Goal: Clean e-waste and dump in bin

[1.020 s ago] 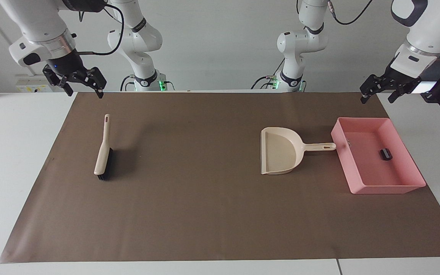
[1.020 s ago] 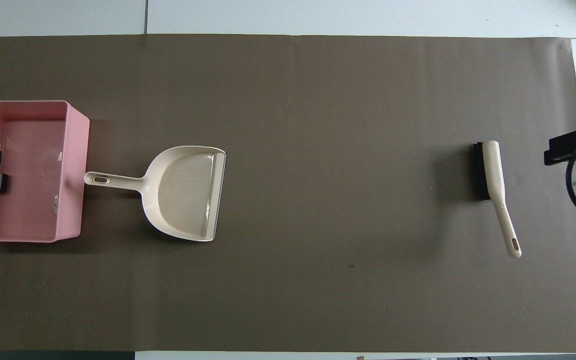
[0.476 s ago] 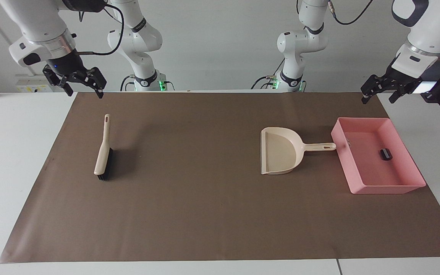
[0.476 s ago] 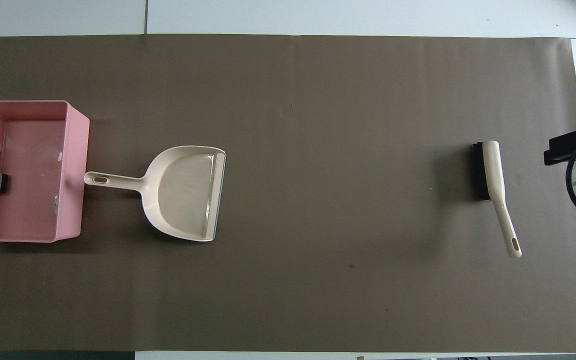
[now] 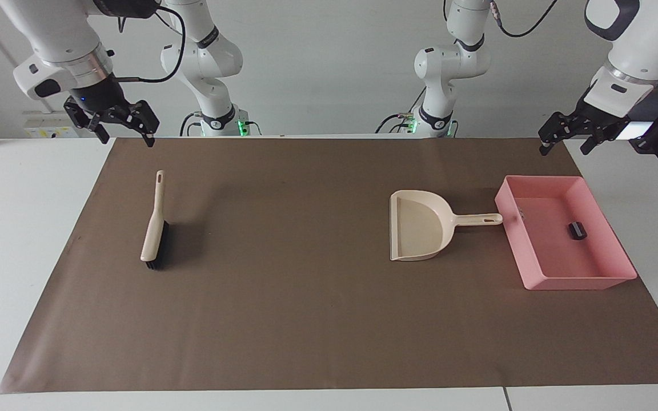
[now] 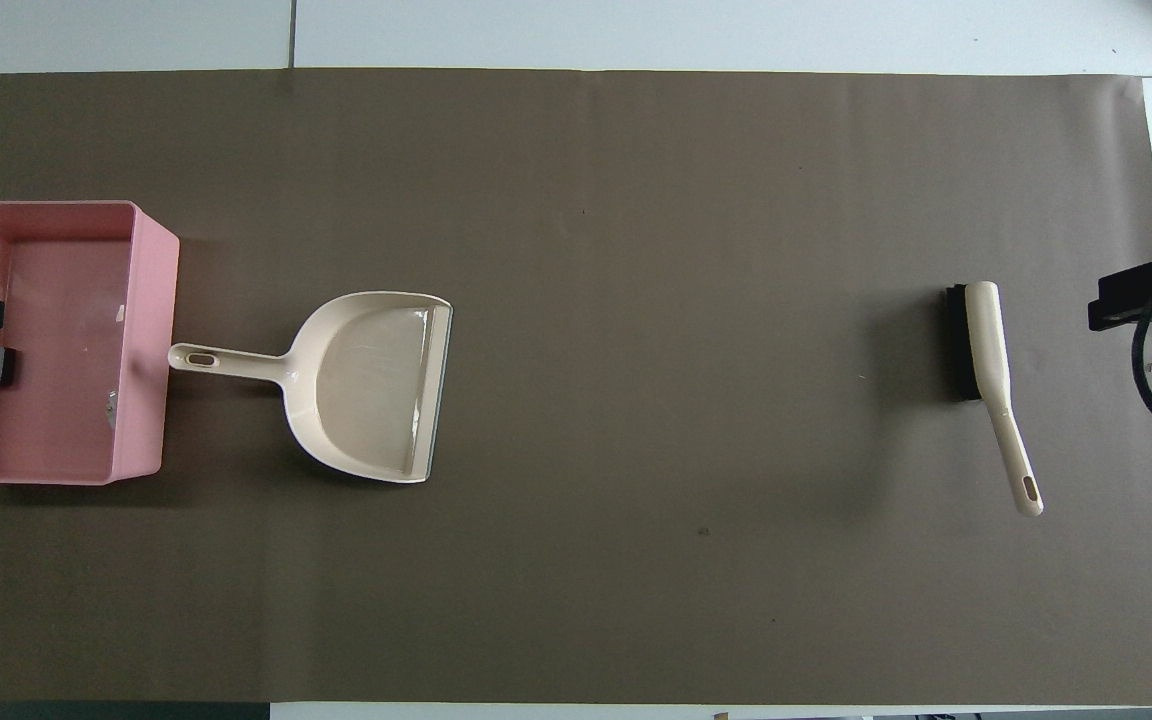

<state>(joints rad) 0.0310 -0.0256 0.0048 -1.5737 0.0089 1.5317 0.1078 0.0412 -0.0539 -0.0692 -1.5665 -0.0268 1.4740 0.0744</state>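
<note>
One pink bin (image 5: 620, 251) sits on the brown mat (image 5: 306, 319) at the left arm's end of the table. Inside it lies one small black block of e-waste (image 5: 577, 230), resting on the bin floor. A small pale fleck shows on the bin's inner wall nearest the dustpan; what it is cannot be told.

One beige dustpan (image 5: 417, 225) lies flat just beside the bin, its handle tip close to the bin wall, its pan empty. One hand brush (image 5: 153, 225) with a beige handle and black bristles lies on the mat toward the right arm's end, well apart from the dustpan.

The left gripper (image 5: 568, 137) hangs raised over the mat's corner by the bin, its fingers spread and holding nothing. The right gripper (image 5: 125, 131) hangs raised over the mat's edge near the brush handle, fingers likewise apart and empty.
</note>
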